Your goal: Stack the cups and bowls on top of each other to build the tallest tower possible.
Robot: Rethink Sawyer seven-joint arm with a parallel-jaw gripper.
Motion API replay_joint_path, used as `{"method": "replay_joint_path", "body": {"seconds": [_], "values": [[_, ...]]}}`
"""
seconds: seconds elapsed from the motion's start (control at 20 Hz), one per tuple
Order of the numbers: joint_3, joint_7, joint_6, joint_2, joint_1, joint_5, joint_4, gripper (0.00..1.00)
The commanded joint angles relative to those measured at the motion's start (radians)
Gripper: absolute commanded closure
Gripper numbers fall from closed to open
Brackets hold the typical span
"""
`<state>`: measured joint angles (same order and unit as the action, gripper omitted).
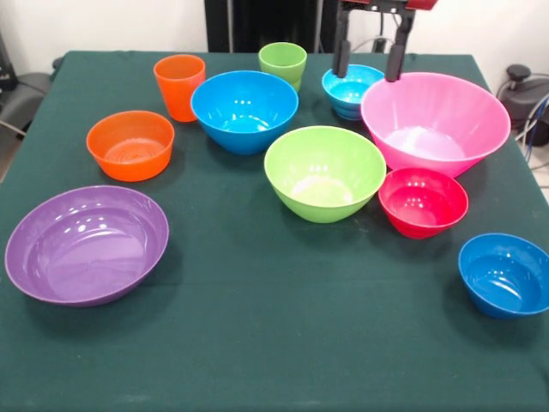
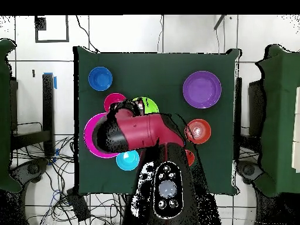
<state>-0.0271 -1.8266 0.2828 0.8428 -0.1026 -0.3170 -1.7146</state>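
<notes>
Dark green cloth covers the worktop (image 1: 257, 326), and every dish on it stands apart, open side up, with nothing stacked. Places below are taken from the lime green bowl (image 1: 325, 172) near the middle of the front view.

Largest is the pink bowl (image 1: 436, 122), just to the right of that green bowl and a little farther back, near the robot's side. Next comes the wide, shallow purple bowl (image 1: 87, 244), well off to the left and nearer the camera. A large blue bowl (image 1: 244, 111) sits just behind the green bowl and to its left. An orange bowl (image 1: 130, 144) lies farther left, beyond the large blue one. A small red bowl (image 1: 423, 202) stands close on the green bowl's right, in front of the pink bowl. One small blue bowl (image 1: 504, 274) is well to the right and nearer the camera; the other small blue bowl (image 1: 351, 90) is behind the green bowl, tucked against the pink bowl's left rim.

Smallest are the two cups: the orange cup (image 1: 180, 86) far back on the left, and the light green cup (image 1: 283, 64) behind the large blue bowl.

At the top edge the gripper (image 1: 369, 58) hangs with its jaws spread wide and holding nothing, above the gap between the green bowl and the small red one. From overhead, the red arm (image 2: 137, 132) hides much of the middle of the worktop.
</notes>
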Motion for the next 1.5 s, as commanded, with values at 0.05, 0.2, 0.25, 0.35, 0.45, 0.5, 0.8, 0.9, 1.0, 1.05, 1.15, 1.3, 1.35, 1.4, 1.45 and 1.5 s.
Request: {"method": "replay_joint_path", "body": {"seconds": [0.05,0.2,0.25,0.35,0.45,0.5,0.8,0.9,1.0,1.05,1.15,1.3,1.35,1.4,1.45,1.5], "values": [[0.036,-0.148,0.002,0.001,0.089,-0.025,-0.083,0.00],[0.015,-0.154,0.053,0.029,0.085,0.031,-0.146,0.00],[0.015,-0.160,0.047,0.035,0.087,0.037,-0.163,0.00],[0.019,-0.171,0.035,0.046,0.093,0.047,-0.189,0.00],[0.006,-0.157,0.041,0.053,0.078,0.060,-0.206,0.00],[-0.005,-0.148,0.043,0.059,0.065,0.069,-0.218,0.00],[-0.064,-0.127,0.011,0.064,0.013,0.112,-0.281,0.00],[-0.066,-0.126,-0.012,0.063,0.011,0.110,-0.290,0.00],[-0.053,-0.118,-0.050,0.053,0.020,0.085,-0.275,0.00],[-0.043,-0.112,-0.073,0.047,0.027,0.066,-0.260,0.00],[-0.046,-0.094,-0.073,0.031,0.021,0.055,-0.237,0.00],[-0.050,-0.067,-0.032,0.026,0.018,0.055,-0.204,0.00],[-0.053,-0.062,-0.014,0.029,0.015,0.060,-0.201,0.00],[-0.049,-0.063,0.000,0.035,0.019,0.063,-0.204,0.00],[-0.044,-0.064,0.014,0.041,0.023,0.065,-0.207,0.00],[-0.033,-0.067,0.017,0.047,0.032,0.062,-0.205,0.00]]}}
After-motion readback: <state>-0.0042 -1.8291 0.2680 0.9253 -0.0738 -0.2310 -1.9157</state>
